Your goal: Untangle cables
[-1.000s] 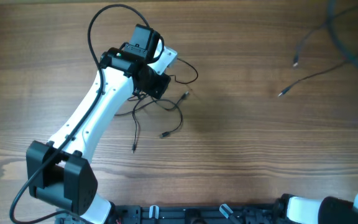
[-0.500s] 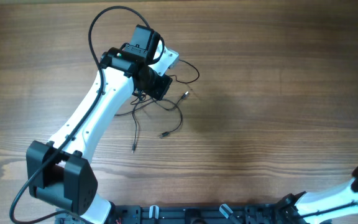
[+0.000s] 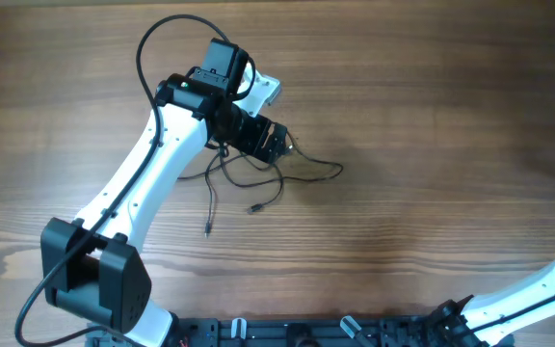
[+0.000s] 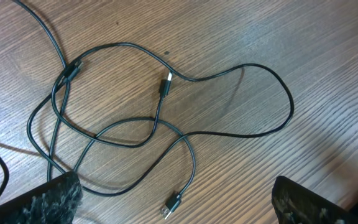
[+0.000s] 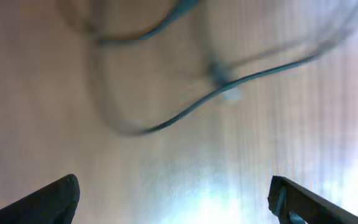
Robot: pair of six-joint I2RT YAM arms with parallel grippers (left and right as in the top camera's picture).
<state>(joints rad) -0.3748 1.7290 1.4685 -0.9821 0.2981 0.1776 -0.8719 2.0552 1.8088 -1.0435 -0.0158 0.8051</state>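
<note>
Lying tangled: cables (image 4: 156, 121) | one cluster | three plug ends (image 4: 166, 84), left wrist view

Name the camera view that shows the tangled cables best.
Left wrist: the cables fill the frame, crossings and plug ends sharp. Overhead shows them small, partly under the left arm. Right wrist shows only blurred cord.

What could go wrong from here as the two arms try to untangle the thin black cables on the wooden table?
The thin black cables cross each other several times in front of the open left gripper; closing on a crossing might pinch two strands and tighten the tangle. The small silver-tipped plug lies right by another strand, so pulling could snag it. The right wrist view is blurred, so aiming the open right gripper is uncertain.
</note>
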